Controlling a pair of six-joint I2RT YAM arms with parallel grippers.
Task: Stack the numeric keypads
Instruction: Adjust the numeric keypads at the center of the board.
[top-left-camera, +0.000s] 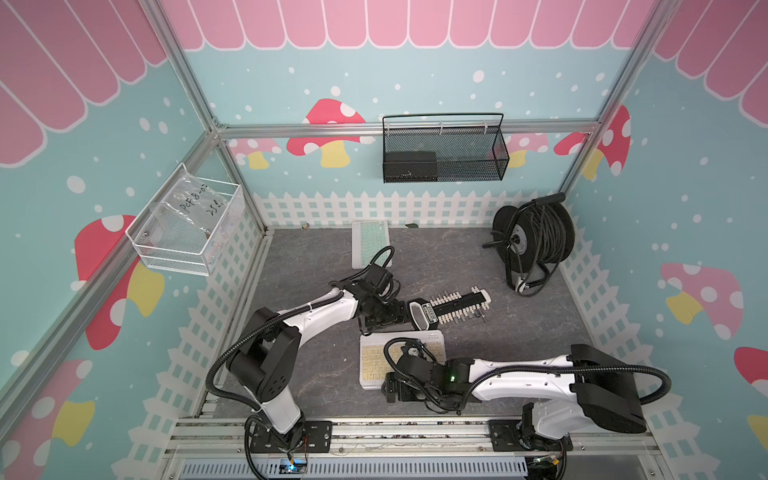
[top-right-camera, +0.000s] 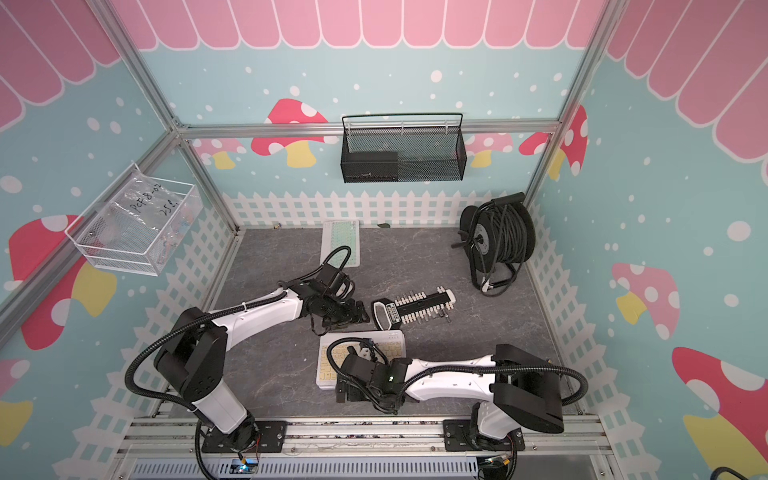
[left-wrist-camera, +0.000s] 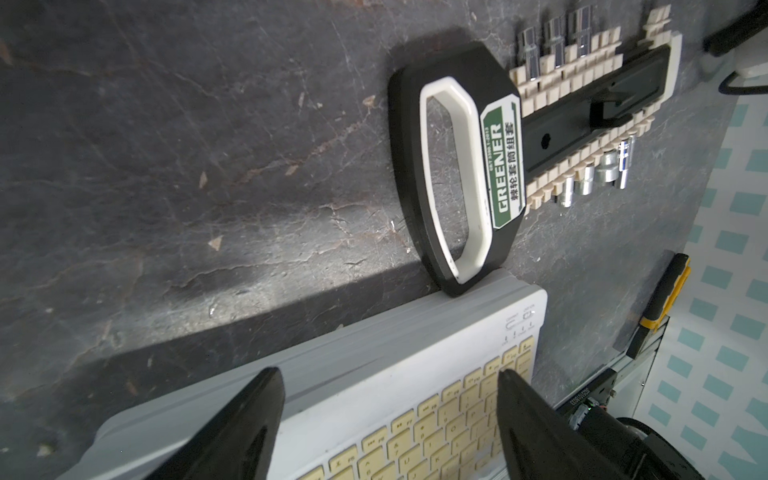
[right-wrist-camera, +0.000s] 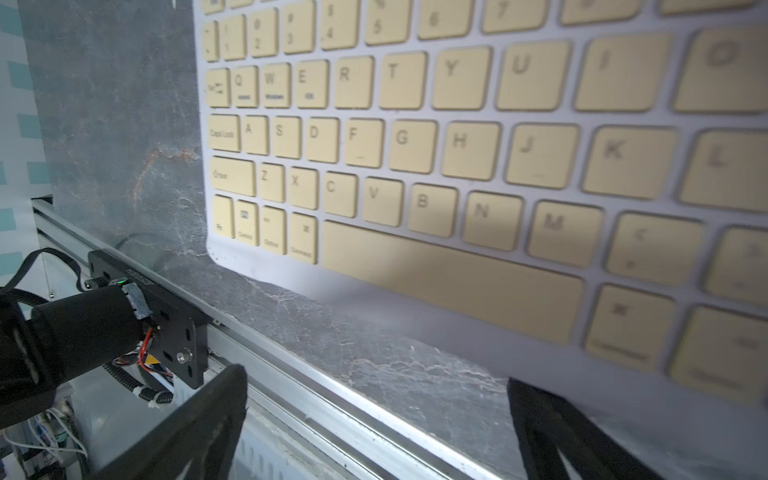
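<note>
Firstly, surface: dark grey marbled bench (top-left-camera: 307, 266), framed in aluminium, mushroom-print walls (top-left-camera: 415, 83). Yellow-keyed keypad (top-left-camera: 374, 361), front centre, long axis left to right; right half covered by the right arm (top-left-camera: 519, 370); layers beneath it show at its far edge, count unclear. Green-keyed keypad (top-left-camera: 365, 239), by the back wall, long axis front to back, near end crossed by a cable (top-left-camera: 386, 248). Left claw (left-wrist-camera: 386, 374) released, over the yellow-keyed keypad's far edge. Right claw (right-wrist-camera: 374, 374) released, at its near edge.
</note>
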